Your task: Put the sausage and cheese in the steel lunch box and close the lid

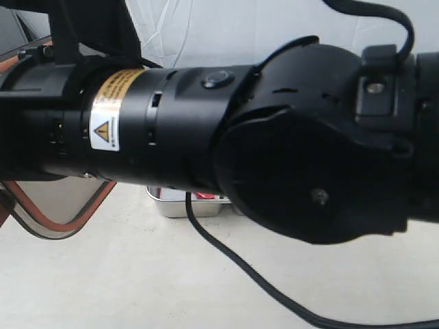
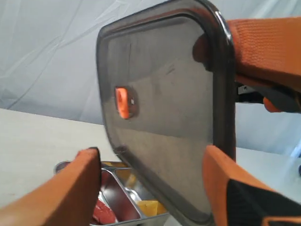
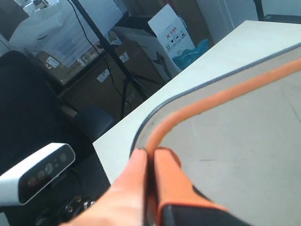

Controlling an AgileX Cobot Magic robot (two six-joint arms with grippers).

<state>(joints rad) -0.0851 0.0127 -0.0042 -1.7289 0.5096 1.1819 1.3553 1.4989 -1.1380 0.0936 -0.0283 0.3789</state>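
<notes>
Lid up on edge over the filled steel lunch box, ready to close.
Exterior: black arm hides nearly everything. Left wrist: left gripper spread open, empty; sausage and cheese sit in separate compartments. Right wrist: right gripper pinches the lid's rim, carrying it alone.

Dark lid tilted, sausage, cheese in box
</notes>
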